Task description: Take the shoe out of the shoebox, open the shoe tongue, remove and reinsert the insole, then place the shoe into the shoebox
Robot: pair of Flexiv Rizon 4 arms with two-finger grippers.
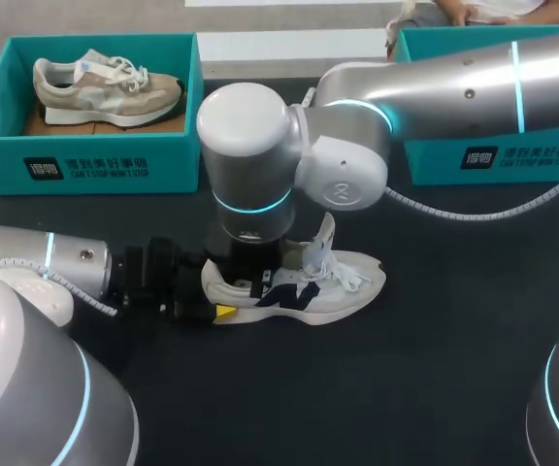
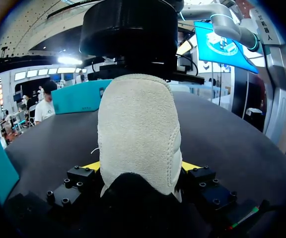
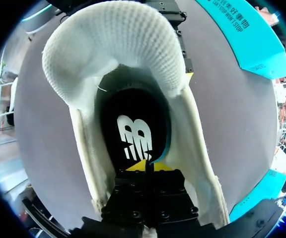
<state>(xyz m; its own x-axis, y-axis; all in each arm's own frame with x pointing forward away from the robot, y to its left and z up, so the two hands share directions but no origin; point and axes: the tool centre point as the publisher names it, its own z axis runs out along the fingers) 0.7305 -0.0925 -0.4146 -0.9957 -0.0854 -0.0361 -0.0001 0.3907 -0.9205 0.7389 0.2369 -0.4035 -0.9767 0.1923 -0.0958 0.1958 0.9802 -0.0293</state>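
- Pinching the insole (image 3: 135,140) edge, right fingers (image 3: 160,166) nearly closed: thin bite could slip.
- Left fingers (image 2: 189,165) clamp shoe (image 1: 330,287) heel; if loose, shoe lifts off tabletop (image 1: 435,374) with insole.

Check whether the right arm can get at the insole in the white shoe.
Probably yes: the right claw sits inside the white shoe's opening, right at the insole, with nothing between them. The left claw clamps the shoe from both sides.
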